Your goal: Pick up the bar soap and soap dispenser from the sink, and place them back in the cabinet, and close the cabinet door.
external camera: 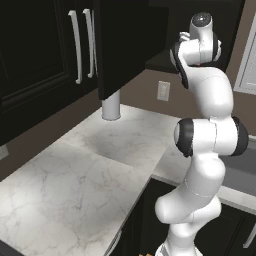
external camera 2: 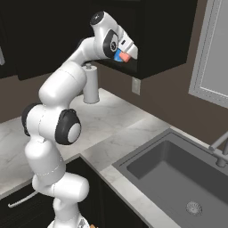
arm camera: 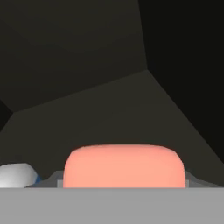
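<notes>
The arm is raised high, with the pincer [external camera 2: 126,54] reaching into the open black-brown cabinet [external camera 2: 164,35] above the marble table [external camera: 100,150]. In the right base view, the orange-red bar soap [external camera 2: 124,57] sits at the tip of the pincer, just beside a small patch of blue that appears to belong to the soap dispenser [external camera 2: 118,56]. In the hand view, the bar soap [arm camera: 124,166] lies between the fingers [arm camera: 191,180], whose tips show at either end of it, with the dark cabinet shelf [arm camera: 113,118] and the cabinet's inner corner behind it. A white rounded part and a sliver of blue of the soap dispenser [arm camera: 17,175] appear low at the left of that view. The jaws stand wide apart, spanning the bar; whether they clamp it or have let go of it cannot be told. The cabinet door [external camera: 122,45] stands open, swung out over the table. The white paper towel roll [external camera 2: 91,84] stands upright on the table below the cabinet. The dark grey sink [external camera 2: 178,178] lies well apart from the pincer, with its round drain [external camera 2: 194,208] visible and part of the faucet [external camera 2: 219,149] at its far edge.
</notes>
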You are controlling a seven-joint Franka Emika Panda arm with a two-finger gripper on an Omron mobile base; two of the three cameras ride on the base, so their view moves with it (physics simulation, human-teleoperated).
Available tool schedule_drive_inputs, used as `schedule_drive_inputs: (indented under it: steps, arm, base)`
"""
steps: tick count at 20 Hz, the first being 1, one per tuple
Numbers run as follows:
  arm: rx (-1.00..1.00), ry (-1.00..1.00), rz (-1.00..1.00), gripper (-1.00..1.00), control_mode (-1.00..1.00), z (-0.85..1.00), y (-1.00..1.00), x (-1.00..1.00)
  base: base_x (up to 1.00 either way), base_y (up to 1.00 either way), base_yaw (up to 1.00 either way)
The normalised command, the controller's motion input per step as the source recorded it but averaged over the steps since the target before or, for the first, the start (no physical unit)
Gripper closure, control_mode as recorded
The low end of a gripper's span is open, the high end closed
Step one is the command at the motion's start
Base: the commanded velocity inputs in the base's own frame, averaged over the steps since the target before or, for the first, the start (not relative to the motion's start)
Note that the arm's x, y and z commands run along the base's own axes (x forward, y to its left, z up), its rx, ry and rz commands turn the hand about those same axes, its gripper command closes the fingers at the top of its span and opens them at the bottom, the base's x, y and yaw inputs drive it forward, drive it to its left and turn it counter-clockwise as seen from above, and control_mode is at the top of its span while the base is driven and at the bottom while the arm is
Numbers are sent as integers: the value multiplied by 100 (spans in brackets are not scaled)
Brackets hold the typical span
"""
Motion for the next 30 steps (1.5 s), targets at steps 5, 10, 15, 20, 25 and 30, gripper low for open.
schedule_drive_inputs:
  steps: [5,10,15,20,25,30]
  arm:
    - [0,0,0,-100,-100,0,0,0]
    - [0,0,0,-100,-100,0,0,0]
    - [0,-1,0,-100,-100,0,0,0]
    - [0,-4,0,-100,-100,0,0,-19]
    - [0,-1,0,-100,-100,0,0,-32]
    - [0,0,0,-100,-100,0,0,-31]
  base:
    - [0,0,0]
    - [0,0,0]
    - [0,0,0]
    - [0,0,0]
    - [0,0,0]
    - [0,0,0]
